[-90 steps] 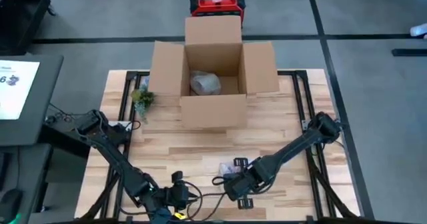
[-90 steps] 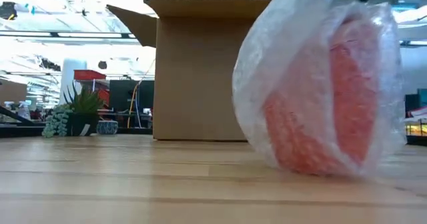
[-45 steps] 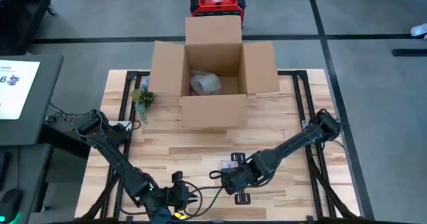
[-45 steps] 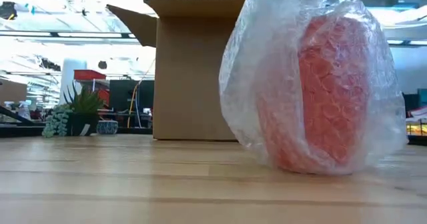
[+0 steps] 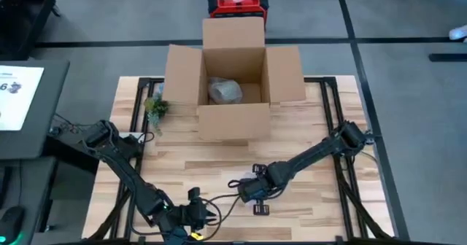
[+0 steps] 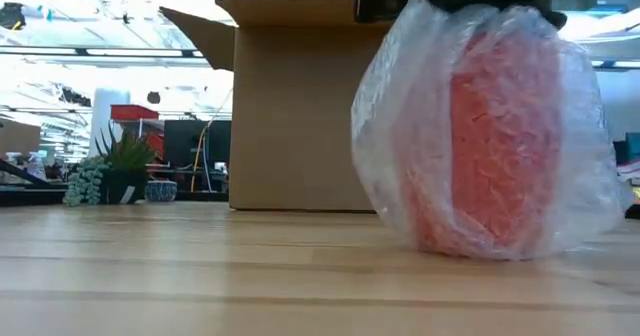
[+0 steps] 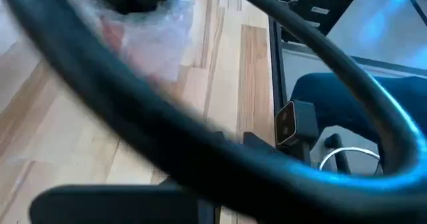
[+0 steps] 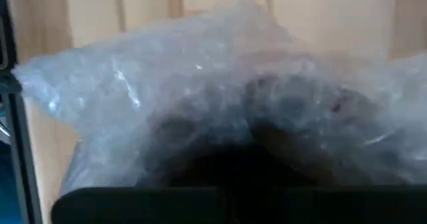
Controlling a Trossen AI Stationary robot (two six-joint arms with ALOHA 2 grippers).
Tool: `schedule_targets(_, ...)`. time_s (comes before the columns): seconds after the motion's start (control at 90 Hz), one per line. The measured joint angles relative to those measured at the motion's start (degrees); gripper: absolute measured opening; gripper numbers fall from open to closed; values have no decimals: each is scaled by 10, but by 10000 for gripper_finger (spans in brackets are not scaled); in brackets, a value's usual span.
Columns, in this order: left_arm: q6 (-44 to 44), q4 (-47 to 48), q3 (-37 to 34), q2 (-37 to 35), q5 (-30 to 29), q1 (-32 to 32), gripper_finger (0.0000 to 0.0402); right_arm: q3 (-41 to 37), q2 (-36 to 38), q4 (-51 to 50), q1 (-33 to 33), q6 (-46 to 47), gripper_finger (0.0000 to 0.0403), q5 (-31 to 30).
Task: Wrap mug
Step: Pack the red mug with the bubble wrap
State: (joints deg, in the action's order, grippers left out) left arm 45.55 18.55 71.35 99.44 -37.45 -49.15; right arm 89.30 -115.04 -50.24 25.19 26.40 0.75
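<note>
A red mug in clear bubble wrap (image 6: 490,146) stands close to the low camera near the table's front edge. It also shows in the left wrist view (image 7: 143,31). My right gripper (image 5: 252,189) is directly above it, and its dark body meets the top of the wrap (image 6: 445,1). Bubble wrap (image 8: 220,97) fills the right wrist view and hides the fingers. My left arm lies folded at the near left, with its gripper (image 5: 191,214) by the front edge. My right gripper comes down from above onto the top of the bubble wrap (image 6: 450,21) over the mug. The wrap itself hides the fingers, so the kind of hold cannot be told. The bundle stands upright below the gripper, its underside (image 6: 480,251) at the tabletop.
An open cardboard box (image 5: 233,92) stands at the table's far middle with another wrapped bundle (image 5: 223,90) inside. A small potted plant (image 5: 155,108) sits left of the box. A dark cable (image 7: 200,117) crosses the left wrist view. Bare wood lies between the box and the mug.
My right gripper has moved toward the table's left and a little toward its far edge, while the wrapped mug has stayed in about the same place. The bundle, tilted a second ago, now stands upright.
</note>
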Motion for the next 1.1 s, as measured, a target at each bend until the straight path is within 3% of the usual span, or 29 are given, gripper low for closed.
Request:
schedule_targets(0.244,2,0,0,0,0,0,36,122,0,-142,16,-5,0,2)
schedule_targets(0.511,2,0,0,0,0,0,36,142,-5,-154,15,-10,0,-113)
schedule_targets(0.767,2,0,0,0,0,0,36,41,-4,-37,-7,-14,0,-114)
schedule_targets(0.911,1,0,0,0,0,0,36,-27,1,37,-6,-1,0,-71)
schedule_targets(1.1,2,0,0,0,0,0,36,-13,2,17,8,-6,0,-37)
